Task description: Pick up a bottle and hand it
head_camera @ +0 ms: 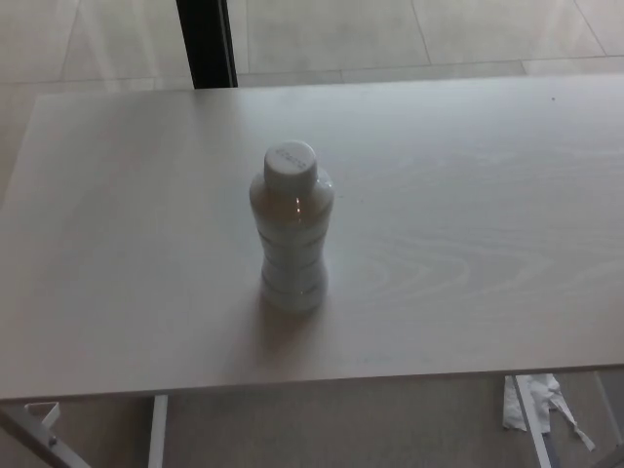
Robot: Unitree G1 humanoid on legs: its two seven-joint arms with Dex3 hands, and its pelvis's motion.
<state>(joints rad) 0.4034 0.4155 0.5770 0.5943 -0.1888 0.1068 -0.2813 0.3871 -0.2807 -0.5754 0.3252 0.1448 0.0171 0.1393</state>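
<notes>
We see neither hand yet, so nothing is grasped; the bottle (291, 226) stands upright mid-desk (468, 195), capped, and we judge the reach comes first, needing a side grip around its ribbed body.

Single head view, steeply down onto bench (468, 244); bottle (291, 229) mid-frame, floor (390, 34) along top edge.

White capped bottle (291, 229), upright, mid-table, cap on
</notes>
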